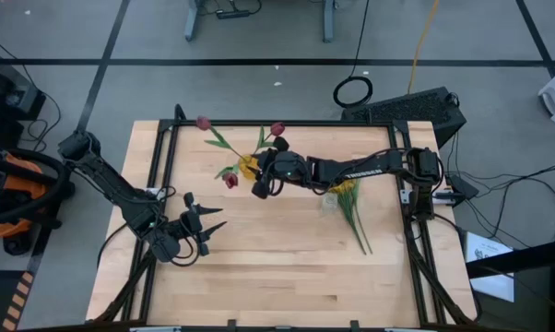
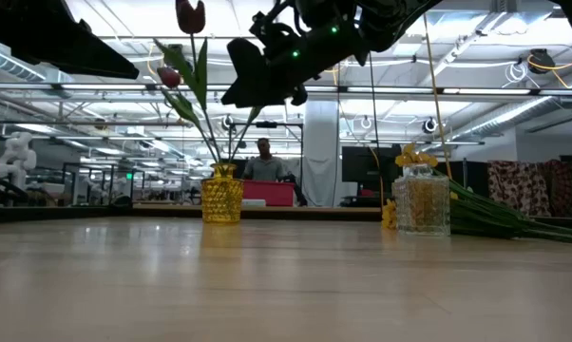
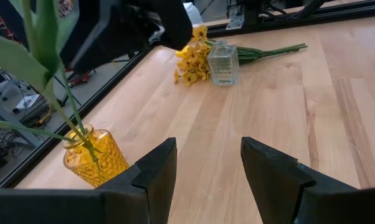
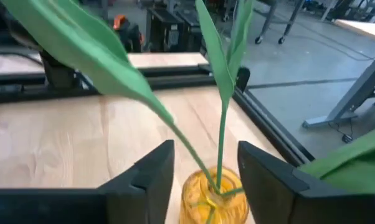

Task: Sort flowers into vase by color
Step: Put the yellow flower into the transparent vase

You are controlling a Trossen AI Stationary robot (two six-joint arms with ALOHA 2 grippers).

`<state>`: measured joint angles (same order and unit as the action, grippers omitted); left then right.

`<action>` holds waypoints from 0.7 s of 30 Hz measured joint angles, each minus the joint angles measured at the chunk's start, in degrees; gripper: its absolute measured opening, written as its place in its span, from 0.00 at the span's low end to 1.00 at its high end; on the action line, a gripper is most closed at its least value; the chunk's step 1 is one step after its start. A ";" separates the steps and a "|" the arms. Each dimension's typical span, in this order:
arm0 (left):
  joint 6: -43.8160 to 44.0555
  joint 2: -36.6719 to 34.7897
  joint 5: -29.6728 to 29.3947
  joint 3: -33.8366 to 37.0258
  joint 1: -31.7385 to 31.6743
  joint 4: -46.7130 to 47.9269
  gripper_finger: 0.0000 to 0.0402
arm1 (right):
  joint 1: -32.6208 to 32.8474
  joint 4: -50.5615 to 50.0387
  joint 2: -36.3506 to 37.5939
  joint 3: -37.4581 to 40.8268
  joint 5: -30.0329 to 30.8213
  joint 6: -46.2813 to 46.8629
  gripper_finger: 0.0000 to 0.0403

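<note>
A yellow vase [image 1: 248,167] stands at the table's far middle and holds three dark-red tulips [image 1: 203,123] by their green stems [image 4: 220,134]. My right gripper [image 4: 203,155] hovers open just above the vase mouth. Its fingers stand on either side of the stems without touching them. A clear glass vase [image 1: 328,199] stands to the right of the yellow one. Yellow flowers [image 3: 190,62] lie on the table beside it, their stems [image 1: 359,226] running toward the near right. My left gripper [image 1: 208,221] waits open over the near left.
A black frame rail [image 1: 167,148] runs along the table's far, left and right edges. Bare wood [image 1: 287,267] fills the near half between the arms. In the low view a person [image 2: 263,160] shows far behind the table.
</note>
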<state>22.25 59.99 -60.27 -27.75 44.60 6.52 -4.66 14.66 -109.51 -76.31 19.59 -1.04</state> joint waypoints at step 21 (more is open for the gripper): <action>2.85 0.00 0.00 0.00 -0.02 0.00 0.46 | 6.67 -23.39 11.59 0.06 0.07 1.76 0.52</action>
<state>25.10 59.99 -60.27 -27.75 44.58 6.52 2.01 -8.74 -97.92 -76.25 19.66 0.72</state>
